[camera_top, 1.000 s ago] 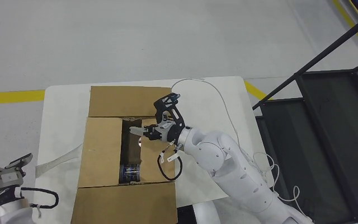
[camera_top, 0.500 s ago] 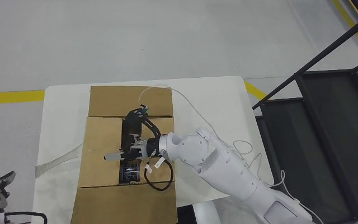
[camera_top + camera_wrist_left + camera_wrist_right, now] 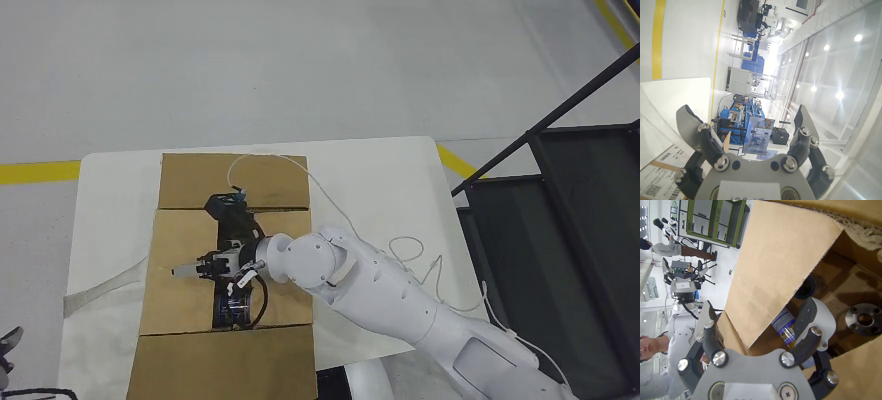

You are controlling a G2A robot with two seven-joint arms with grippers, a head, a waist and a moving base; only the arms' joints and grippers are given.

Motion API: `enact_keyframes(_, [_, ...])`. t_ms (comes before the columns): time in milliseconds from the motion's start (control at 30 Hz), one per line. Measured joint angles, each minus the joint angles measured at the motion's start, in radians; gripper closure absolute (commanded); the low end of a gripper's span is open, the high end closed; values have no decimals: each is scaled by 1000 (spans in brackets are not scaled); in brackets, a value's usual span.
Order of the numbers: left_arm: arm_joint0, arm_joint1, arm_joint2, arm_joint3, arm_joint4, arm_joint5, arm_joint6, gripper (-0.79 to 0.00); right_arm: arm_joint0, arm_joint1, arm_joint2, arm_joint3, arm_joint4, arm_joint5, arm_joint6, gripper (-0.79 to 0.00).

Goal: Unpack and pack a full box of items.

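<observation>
While the cardboard box stood on the white table, its far and near flaps were spread flat outward and its two side flaps lay over the opening, a narrow dark gap between them. Item one, right gripper: positioned over that gap, fingers spread wide, nothing gripped. One finger was down inside the box, the other outside it, and the edge of a side flap ran between the two; whether either pad touched the cardboard could not be told. Item two, contents seen through the gap: a bottle with a blue-and-white label, lying just beside the inner finger; a grey metal flange with bolt holes, flat on the box floor and apart from the bottle; a dark round-topped container partly hidden by the flap edge. Item three, left gripper: beyond the table's left edge, apart from the box, fingers spread wide with nothing between them, facing the open room
</observation>
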Motion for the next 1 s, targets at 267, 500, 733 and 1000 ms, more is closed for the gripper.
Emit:
enact_keyframes(267, [0, -32, -2, -2, 13, 15, -23, -785, -4, -19, 15, 63, 189, -143, 23, -508])
enact_keyframes(500, [0, -32, -2, -2, 12, 15, -23, -785, -22, -16, 61, 55, 284, -254, 49, -385])
enact_keyframes(733, [0, -32, -2, -2, 12, 15, -23, -785, -22, -12, 88, 7, 317, -291, 78, -363])
enact_keyframes(1000, [0, -32, -2, -2, 12, 15, -23, -785, 28, -32, 50, -10, 351, -306, 70, -339])
